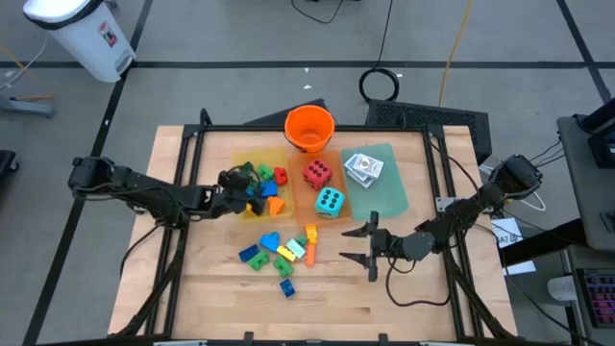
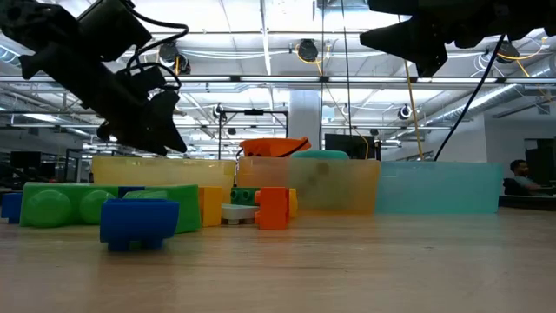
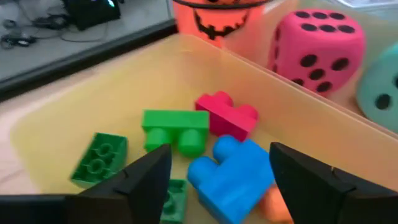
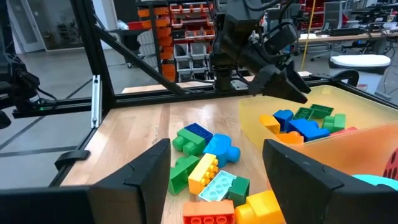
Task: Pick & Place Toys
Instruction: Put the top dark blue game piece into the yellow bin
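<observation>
My left gripper (image 1: 231, 189) is open above the yellow tray (image 1: 246, 159), which holds several bricks. In the left wrist view its fingers (image 3: 221, 152) stand on either side of a blue brick (image 3: 239, 177) without touching it, near a red brick (image 3: 227, 115) and a green brick (image 3: 174, 127). My right gripper (image 1: 351, 244) is open and empty, held above the table to the right of a pile of loose bricks (image 1: 279, 252). The pile also shows in the right wrist view (image 4: 208, 165). A red die (image 1: 318, 174) and a teal die (image 1: 330, 202) lie in the orange tray. White card packs (image 1: 363, 167) lie on the green tray.
An orange bucket (image 1: 309, 128) stands at the table's far edge behind the trays. The green tray (image 1: 389, 197) lies right of the orange one. Bare wood lies along the near edge and at the left. A black frame rims the table.
</observation>
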Action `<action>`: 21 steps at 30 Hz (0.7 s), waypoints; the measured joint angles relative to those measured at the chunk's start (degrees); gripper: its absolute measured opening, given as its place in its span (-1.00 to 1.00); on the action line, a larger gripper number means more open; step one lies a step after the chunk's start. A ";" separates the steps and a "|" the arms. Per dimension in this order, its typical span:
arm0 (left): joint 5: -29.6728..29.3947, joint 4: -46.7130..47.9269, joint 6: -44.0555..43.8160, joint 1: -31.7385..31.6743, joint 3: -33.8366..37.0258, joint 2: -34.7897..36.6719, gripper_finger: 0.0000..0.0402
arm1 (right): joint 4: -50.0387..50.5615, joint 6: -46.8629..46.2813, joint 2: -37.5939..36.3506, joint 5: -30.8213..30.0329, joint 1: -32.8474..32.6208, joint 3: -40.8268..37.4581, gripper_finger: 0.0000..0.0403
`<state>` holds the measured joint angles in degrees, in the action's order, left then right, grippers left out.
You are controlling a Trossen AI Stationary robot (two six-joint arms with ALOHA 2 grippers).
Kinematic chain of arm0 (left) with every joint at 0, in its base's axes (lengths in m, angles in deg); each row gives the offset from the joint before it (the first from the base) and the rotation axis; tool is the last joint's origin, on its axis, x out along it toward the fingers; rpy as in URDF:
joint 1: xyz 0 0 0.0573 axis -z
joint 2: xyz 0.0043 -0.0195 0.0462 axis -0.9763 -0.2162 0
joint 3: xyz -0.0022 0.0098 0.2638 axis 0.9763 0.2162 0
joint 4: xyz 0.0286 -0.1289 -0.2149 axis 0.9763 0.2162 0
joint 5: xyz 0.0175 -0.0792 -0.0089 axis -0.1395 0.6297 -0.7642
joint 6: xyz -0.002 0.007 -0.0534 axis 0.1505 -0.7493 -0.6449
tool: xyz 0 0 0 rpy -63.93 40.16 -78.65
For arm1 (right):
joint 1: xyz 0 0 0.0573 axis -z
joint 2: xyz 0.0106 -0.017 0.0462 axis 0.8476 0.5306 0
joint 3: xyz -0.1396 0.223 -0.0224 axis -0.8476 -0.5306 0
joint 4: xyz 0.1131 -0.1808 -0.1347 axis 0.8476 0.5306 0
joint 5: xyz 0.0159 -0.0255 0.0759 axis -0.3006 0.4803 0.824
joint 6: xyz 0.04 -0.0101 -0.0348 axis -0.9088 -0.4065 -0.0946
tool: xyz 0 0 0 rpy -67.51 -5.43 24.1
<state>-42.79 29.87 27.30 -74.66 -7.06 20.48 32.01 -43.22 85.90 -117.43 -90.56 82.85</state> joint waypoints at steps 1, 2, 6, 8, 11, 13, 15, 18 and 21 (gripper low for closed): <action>0.88 -0.14 -0.12 0.00 0.00 -0.02 0.40 | 0.01 0.00 0.01 0.50 0.00 0.00 0.13; 2.08 -0.51 -0.39 0.00 0.00 -0.01 0.42 | -0.03 0.00 0.08 1.25 0.03 0.00 0.14; 10.48 -4.10 0.44 0.00 0.00 0.00 0.45 | 0.36 0.00 0.22 1.34 0.37 0.00 0.16; 16.55 -7.26 2.36 0.00 0.00 -0.02 0.43 | 0.46 0.00 0.22 1.32 0.39 0.00 0.16; 25.70 -11.61 3.71 0.97 0.00 0.00 0.39 | 0.93 0.00 0.22 1.36 0.37 0.00 0.15; 29.86 -12.15 3.11 2.52 0.00 1.05 0.36 | 0.91 0.00 0.22 1.34 0.37 0.00 0.14; 32.26 -12.09 2.54 4.88 -0.05 2.85 0.34 | 1.06 0.00 0.22 1.34 0.37 0.00 0.14; 32.18 -10.55 3.14 10.67 -0.07 4.63 0.30 | 1.48 0.00 0.22 1.34 0.37 0.00 0.14; 26.31 -9.98 5.06 18.74 -0.32 7.51 0.25 | 1.83 0.00 0.22 1.34 0.37 0.00 0.13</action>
<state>-16.48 19.89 32.36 -55.92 -7.38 27.98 33.84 -43.22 86.12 -116.09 -90.18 82.85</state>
